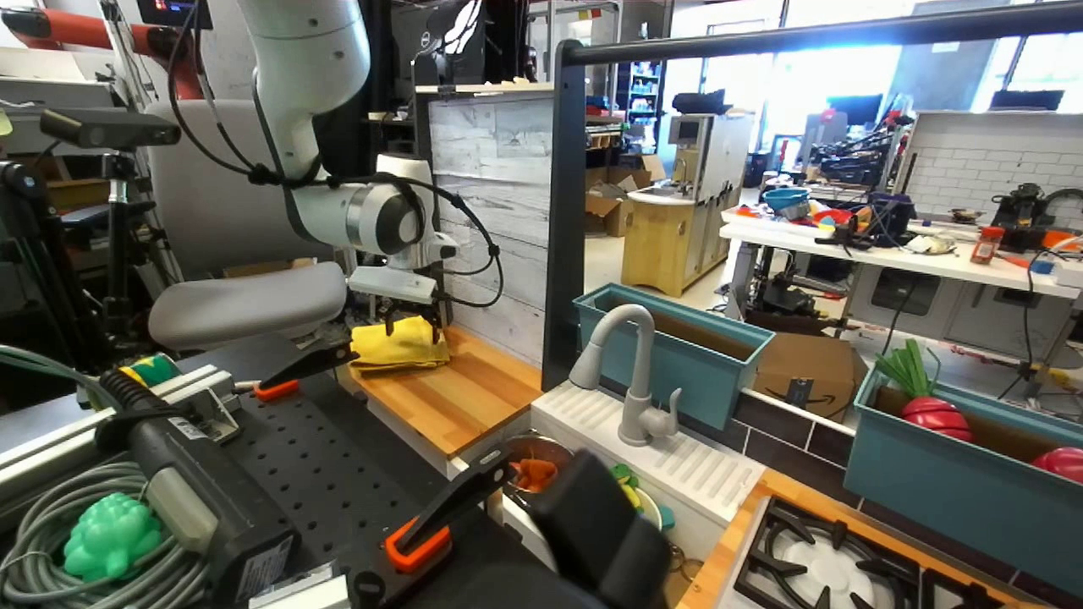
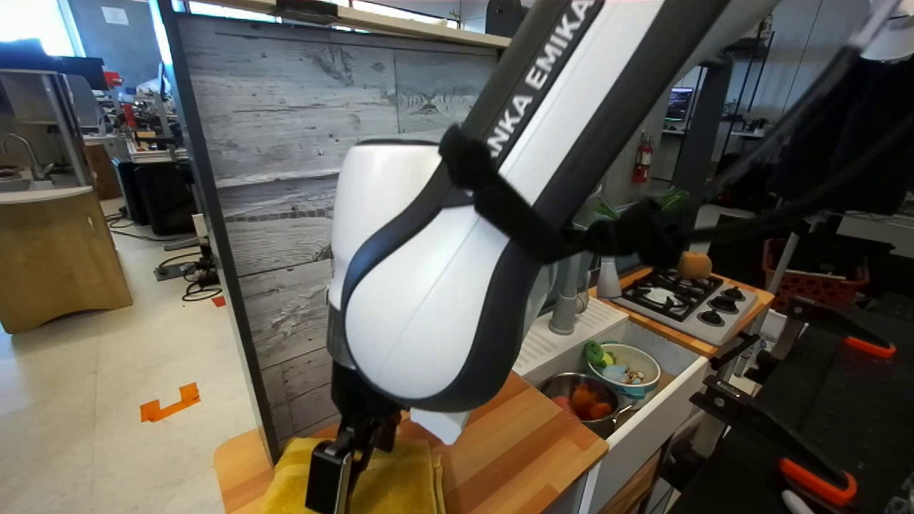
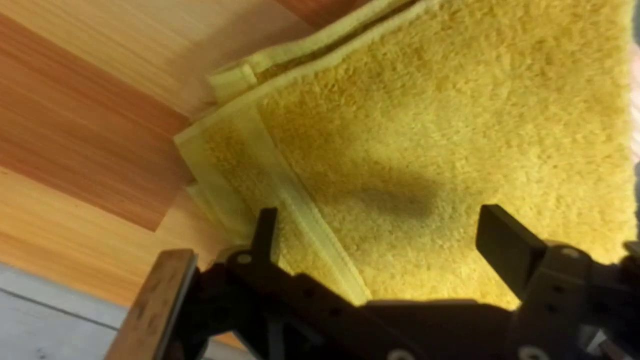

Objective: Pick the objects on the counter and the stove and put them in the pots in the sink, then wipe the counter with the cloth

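The folded yellow cloth [image 1: 398,345] lies on the wooden counter [image 1: 461,397], at its end away from the sink. It fills much of the wrist view [image 3: 475,125]. My gripper [image 3: 377,220] is open and empty, with its fingers apart over the cloth; I cannot tell if the tips touch it. It also points down over the cloth in both exterior views [image 1: 415,326] [image 2: 360,457]. In the sink [image 2: 689,378], a metal pot [image 2: 564,380] holds orange and red pieces. A pale pot [image 2: 651,364] holds green, yellow and other small items. The stove [image 2: 739,310] is partly visible.
A grey wood-look panel [image 1: 491,186] stands right behind the counter. A grey faucet [image 1: 640,381] rises behind the sink. Teal planters [image 1: 685,372] stand behind it. A round orange-brown object [image 2: 694,265] shows at the stove; whether it rests on it is unclear. Black clamps [image 1: 461,499] line the front.
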You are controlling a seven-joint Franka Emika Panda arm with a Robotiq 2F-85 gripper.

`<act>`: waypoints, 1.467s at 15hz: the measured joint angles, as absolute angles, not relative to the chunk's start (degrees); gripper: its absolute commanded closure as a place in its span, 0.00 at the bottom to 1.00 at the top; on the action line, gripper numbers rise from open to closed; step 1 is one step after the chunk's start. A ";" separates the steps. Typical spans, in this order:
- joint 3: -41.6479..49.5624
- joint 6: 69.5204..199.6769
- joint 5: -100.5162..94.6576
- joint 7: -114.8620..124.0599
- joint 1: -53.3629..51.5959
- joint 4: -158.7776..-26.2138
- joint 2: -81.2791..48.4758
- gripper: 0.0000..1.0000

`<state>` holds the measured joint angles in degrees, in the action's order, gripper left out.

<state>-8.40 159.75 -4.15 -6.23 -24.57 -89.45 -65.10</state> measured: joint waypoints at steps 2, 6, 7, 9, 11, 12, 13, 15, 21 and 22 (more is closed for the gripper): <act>-8.71 159.04 -5.46 -6.60 -25.10 -85.43 -68.50 0.00; -5.76 153.64 -8.45 -5.35 -28.37 -79.02 -71.51 0.00; -5.22 153.22 -8.61 -4.89 -28.95 -78.56 -71.53 0.00; -5.45 153.36 -8.61 -4.88 -28.69 -78.67 -71.50 0.00; -5.44 154.97 -8.32 -4.29 -27.86 -80.07 -70.93 0.00; -5.51 157.53 -7.82 -4.05 -26.97 -81.85 -70.32 0.00; -5.64 160.85 -7.21 -3.98 -25.78 -84.13 -69.62 0.00; -6.44 167.85 -6.95 -3.54 -22.68 -89.49 -68.20 0.00; -6.32 189.34 -6.41 -2.40 -15.95 -106.35 -63.85 0.00; -5.02 193.90 -6.02 -2.09 -15.94 -108.71 -63.10 0.00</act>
<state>-5.02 193.90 -6.02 -2.09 -15.94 -108.71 -63.10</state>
